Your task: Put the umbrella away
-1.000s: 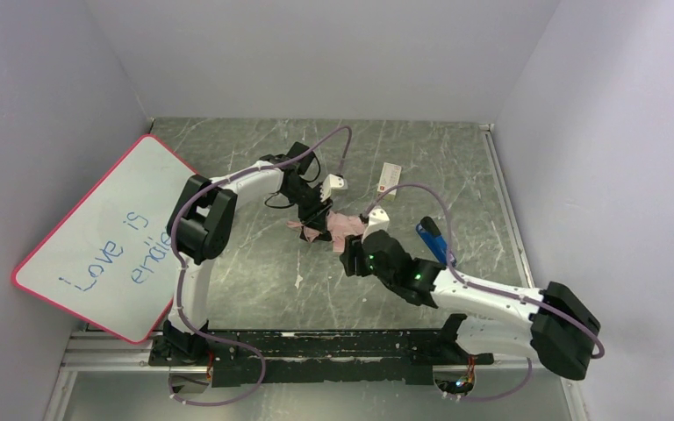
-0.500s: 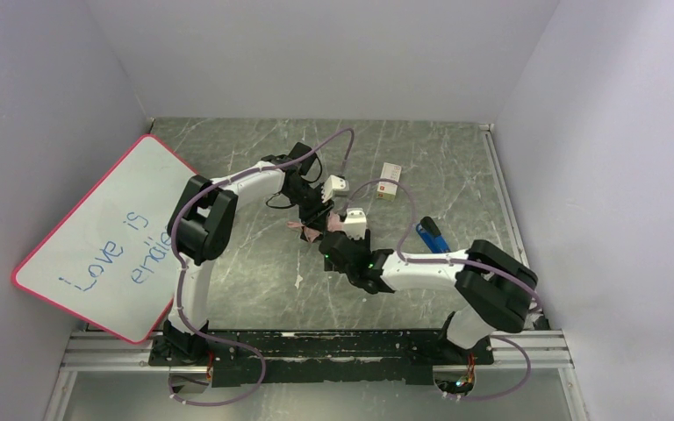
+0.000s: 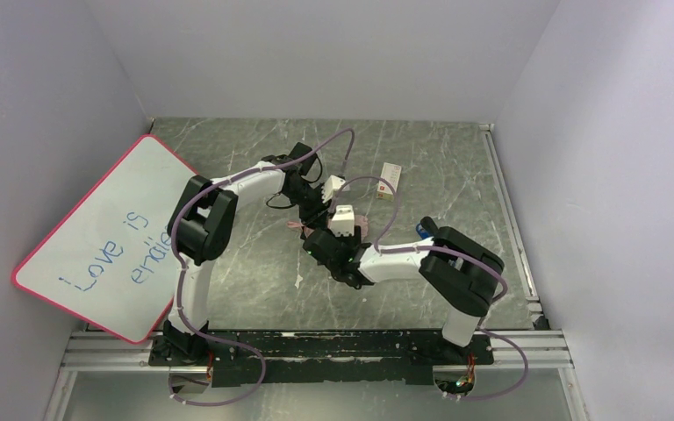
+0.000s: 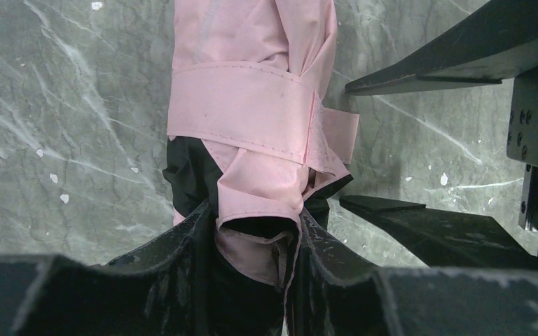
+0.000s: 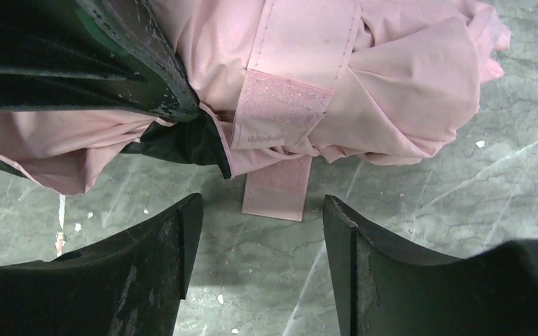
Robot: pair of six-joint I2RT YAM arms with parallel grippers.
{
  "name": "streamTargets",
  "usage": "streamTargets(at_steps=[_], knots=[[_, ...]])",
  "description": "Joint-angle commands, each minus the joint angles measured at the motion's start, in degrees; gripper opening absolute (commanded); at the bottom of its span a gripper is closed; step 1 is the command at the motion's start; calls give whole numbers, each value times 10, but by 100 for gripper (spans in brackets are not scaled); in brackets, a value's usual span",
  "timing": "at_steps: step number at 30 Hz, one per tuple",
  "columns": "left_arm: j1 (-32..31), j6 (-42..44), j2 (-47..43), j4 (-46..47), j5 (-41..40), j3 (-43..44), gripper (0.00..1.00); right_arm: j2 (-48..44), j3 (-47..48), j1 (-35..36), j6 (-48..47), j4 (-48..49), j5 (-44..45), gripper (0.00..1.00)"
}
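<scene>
While the left end effector point(image 4: 254, 213) is clamped on the umbrella point(image 4: 245, 105), the right end effector point(image 5: 260, 206) stands apart near the strap point(image 5: 284, 105) end.

The right arm point(image 3: 461, 272) is folded in from the far right of the surface point(image 3: 254, 263), and its elbow is now drawn up close beside the blue object point(image 3: 422, 230), which is partly covered by it. The right gripper point(image 5: 256, 210) is carried leftward over the umbrella point(image 5: 392, 84), so that from above most of its pink fabric, earlier seen clear, is hidden under the wrist. The cable point(image 3: 377, 189) is drawn into a tighter loop.
</scene>
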Motion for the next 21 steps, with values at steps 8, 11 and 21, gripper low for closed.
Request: streamTargets(at_steps=[8, 11, 21], knots=[[-27, -4, 111, -25, -164, -65, 23, 42, 0, -12, 24, -47, 13, 62], [-27, -5, 111, -25, -164, -66, 23, 40, -7, -20, 24, -42, 7, 61], [-27, -6, 109, -23, -165, -67, 23, 55, -14, -31, 15, -28, -12, 50]])
